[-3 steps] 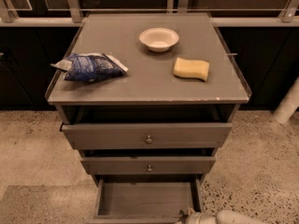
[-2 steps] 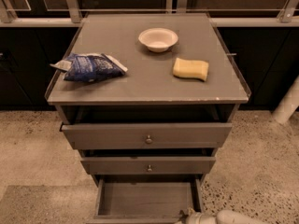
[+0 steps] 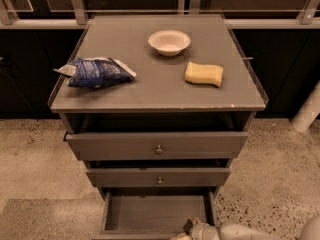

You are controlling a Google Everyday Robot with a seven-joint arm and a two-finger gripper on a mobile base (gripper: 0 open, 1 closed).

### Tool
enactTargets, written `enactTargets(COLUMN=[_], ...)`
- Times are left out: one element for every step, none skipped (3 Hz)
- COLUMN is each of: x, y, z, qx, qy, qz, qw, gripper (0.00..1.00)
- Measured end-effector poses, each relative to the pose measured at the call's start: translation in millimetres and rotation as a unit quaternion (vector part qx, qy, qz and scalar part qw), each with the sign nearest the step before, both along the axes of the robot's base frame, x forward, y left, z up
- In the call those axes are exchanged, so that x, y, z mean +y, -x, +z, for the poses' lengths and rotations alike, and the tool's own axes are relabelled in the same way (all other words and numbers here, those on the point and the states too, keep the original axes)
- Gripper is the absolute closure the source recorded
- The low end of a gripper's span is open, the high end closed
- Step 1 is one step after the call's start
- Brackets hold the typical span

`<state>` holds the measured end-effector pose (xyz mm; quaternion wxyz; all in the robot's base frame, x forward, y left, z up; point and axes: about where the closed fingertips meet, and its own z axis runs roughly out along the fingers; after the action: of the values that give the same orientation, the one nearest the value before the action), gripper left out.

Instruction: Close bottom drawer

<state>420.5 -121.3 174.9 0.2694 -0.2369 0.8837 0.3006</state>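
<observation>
The bottom drawer sits lowest in the table, under its front edge. It is pulled far out toward the camera, so its inside shows. Nothing can be seen in it. Its front panel runs along the bottom edge of the picture and is mostly cut off.

The gripper is down at the front of this drawer, near its right corner. It looks like it is touching the drawer front or is right next to it. Whether the gripper is open or closed cannot be told from here.

So the job looks like it has not really begun. The drawer needs a push all the way back in, and the whole slide is left to do.

Above it, the middle drawer and the top drawer each stick out a little bit. They are above the bottom drawer's path and should not block it. Nothing seems to stand in the way.

On the table top, a white bowl sits near the back edge. A yellow sponge lies near the right edge. A blue snack bag lies near the left edge. A white pipe stands on the floor off to the right of the table.
</observation>
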Motion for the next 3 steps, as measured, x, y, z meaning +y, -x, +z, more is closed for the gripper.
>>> enactTargets(x=[0.3, -0.9, -0.9], y=[-1.4, -8.7, -8.7], z=[-0.4, -9.7, -7.8], qx=[-0.001, -0.014, -0.014], qy=[0.003, 0.02, 0.02], qz=[-0.002, -0.013, -0.013], qw=[1.0, 0.9996, 0.9996], gripper=[0.0, 0.0, 0.0])
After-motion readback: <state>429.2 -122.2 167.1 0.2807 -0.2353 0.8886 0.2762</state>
